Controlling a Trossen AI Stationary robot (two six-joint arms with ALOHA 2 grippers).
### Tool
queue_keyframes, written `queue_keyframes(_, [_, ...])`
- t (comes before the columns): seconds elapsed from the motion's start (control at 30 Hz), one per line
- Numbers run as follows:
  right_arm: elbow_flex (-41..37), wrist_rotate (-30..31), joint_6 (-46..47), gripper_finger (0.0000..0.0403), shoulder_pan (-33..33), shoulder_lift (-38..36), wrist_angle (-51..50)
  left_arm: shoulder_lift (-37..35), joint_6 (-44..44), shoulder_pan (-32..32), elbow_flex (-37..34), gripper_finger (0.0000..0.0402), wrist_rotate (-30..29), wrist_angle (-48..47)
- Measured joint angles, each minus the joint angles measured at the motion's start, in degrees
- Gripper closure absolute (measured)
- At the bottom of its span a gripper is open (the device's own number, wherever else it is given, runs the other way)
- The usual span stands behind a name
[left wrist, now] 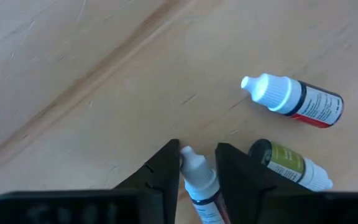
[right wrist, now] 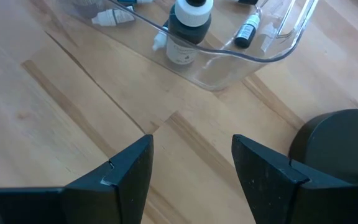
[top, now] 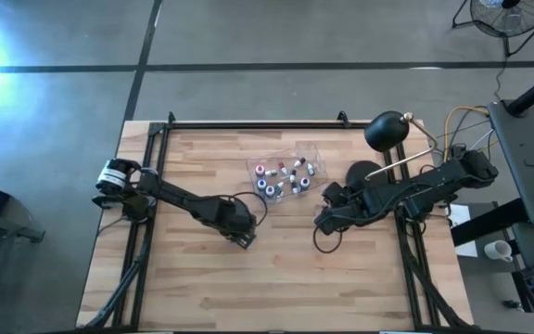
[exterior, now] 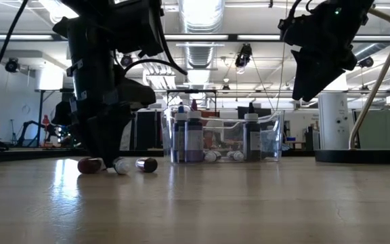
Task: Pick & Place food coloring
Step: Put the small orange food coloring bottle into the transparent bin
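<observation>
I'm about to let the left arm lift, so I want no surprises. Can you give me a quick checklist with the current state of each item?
1. A bottle sits between the left gripper's fingers: ok, a white-tipped bottle lies in the gap.
2. Grip fully closed on it: not yet, still closing.
3. Neighbouring bottles clear of the fingers: not ok, the olive-labelled bottle lies right beside one finger; the red-and-black-labelled bottle is apart.
4. Clear tub reachable and upright: ok, on the table with bottles inside.
5. Right gripper out of the way: ok, open, hovering near the tub.
</observation>
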Motion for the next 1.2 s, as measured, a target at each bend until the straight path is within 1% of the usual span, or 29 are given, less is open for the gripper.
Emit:
queue_keyframes(0.2, [-0.2, 0.0, 0.0, 0.0193, 0.0, 0.0, 0.0, -0.1, 0.0, 0.1, 0.0, 0.0339, 0.3, -0.5])
queue_keyframes(0.57, [-1.1, 0.0, 0.2, 0.0193, 0.0, 0.0, 0.0, -0.3, 1.2, 0.1, -0.1, 0.0397, 0.3, -1.0])
queue_keyframes(0.77, [-1.3, 0.0, 0.1, 0.0193, 0.0, 0.0, 0.0, -1.3, 3.5, 0.2, -0.2, 0.0401, -0.2, -1.3])
queue_keyframes(0.87, [-1.5, 0.1, 0.2, 0.0193, 0.0, 0.0, 0.0, -2.1, 4.4, 0.3, -0.1, 0.0401, 0.0, -3.9])
queue_keyframes(0.97, [-1.8, 0.1, 0.2, 0.0193, 0.0, 0.0, 0.1, -3.2, 4.6, 0.3, 0.4, 0.0387, 1.2, -4.9])
queue_keyframes(1.13, [-2.1, 0.1, 0.4, 0.0193, 0.0, 0.0, 0.1, -4.1, 2.1, 0.3, 0.6, 0.0321, 1.4, -7.3])
queue_keyframes(1.2, [-2.3, 0.1, 0.4, 0.0193, 0.0, 0.0, 0.2, -4.3, 0.4, 0.3, 0.6, 0.0295, 2.5, -7.3])
